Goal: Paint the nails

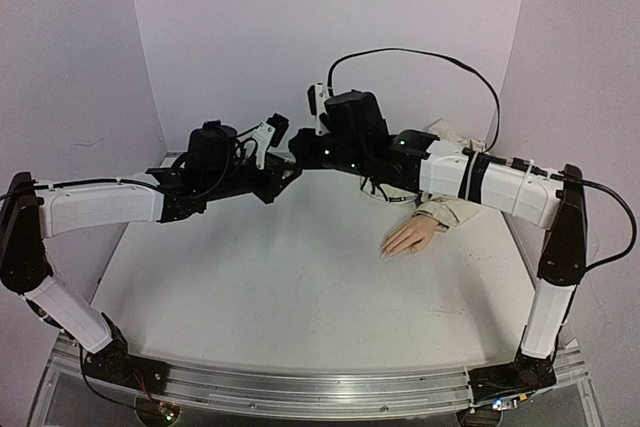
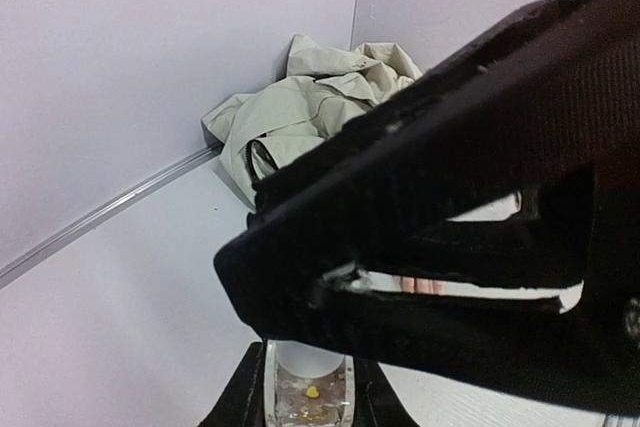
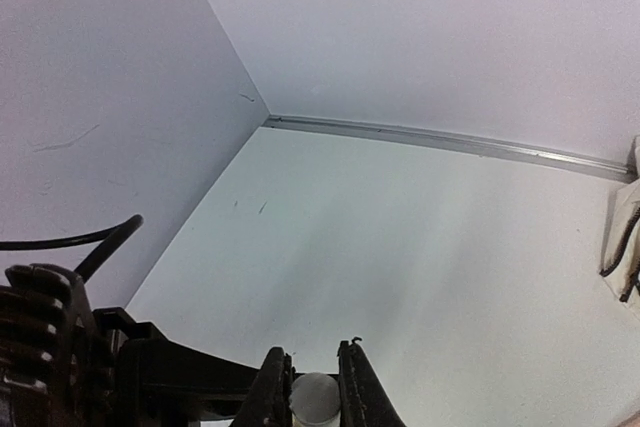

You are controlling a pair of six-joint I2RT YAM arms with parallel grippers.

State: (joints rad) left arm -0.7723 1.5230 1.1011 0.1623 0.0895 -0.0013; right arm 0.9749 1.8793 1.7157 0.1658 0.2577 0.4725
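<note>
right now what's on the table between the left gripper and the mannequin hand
Only bare white table lies between the left gripper and the mannequin hand, as the top external view shows. That gripper holds a small clear bottle.

Jacket heap (image 2: 310, 97) in far-R corner

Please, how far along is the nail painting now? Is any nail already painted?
No painted nail is visible. In hand: the left gripper holds the small clear bottle, and the right gripper grips its whitish top, probably to open it. Left: the nails of the mannequin hand, lying away from both grippers.
</note>
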